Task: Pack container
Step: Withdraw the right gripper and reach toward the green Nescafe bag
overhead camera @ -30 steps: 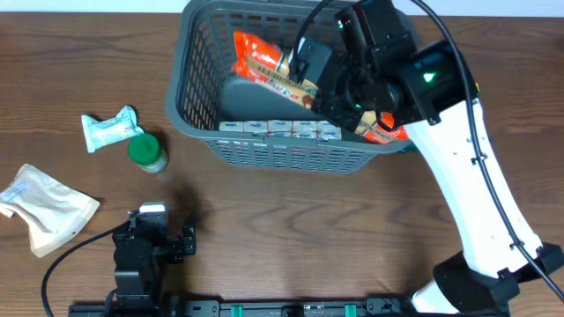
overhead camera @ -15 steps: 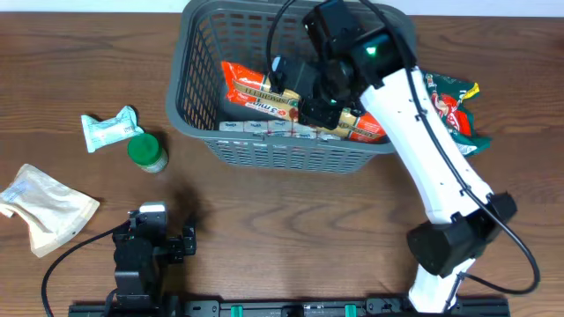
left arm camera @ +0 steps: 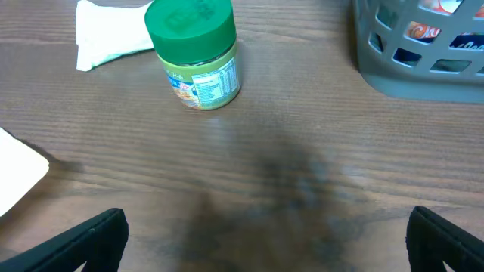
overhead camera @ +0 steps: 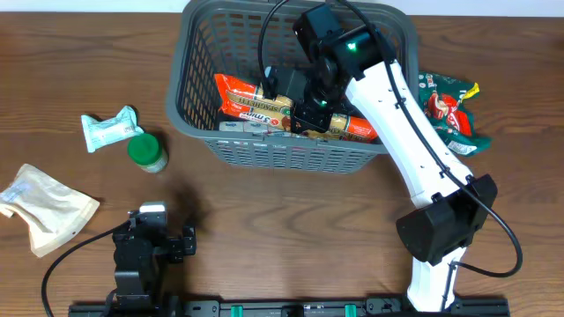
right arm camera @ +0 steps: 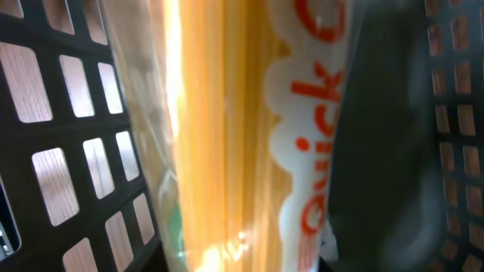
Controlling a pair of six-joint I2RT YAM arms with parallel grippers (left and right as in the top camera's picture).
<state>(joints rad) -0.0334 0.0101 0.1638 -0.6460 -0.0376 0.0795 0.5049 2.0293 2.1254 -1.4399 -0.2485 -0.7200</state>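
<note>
While the right gripper [overhead camera: 301,107] has its jaws together against a spaghetti packet [overhead camera: 247,95] inside the grey basket [overhead camera: 291,157] — set far back on the table [overhead camera: 291,220] — the left gripper [left arm camera: 265,245] rests spread wide near a green-lidded jar [left arm camera: 195,53].

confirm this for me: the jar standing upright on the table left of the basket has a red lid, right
Not quite: the lid is green, not red. The rest holds: the jar stands upright on the table, left of the basket. The left wrist view shows the lid's colour plainly, and the overhead view agrees.
</note>
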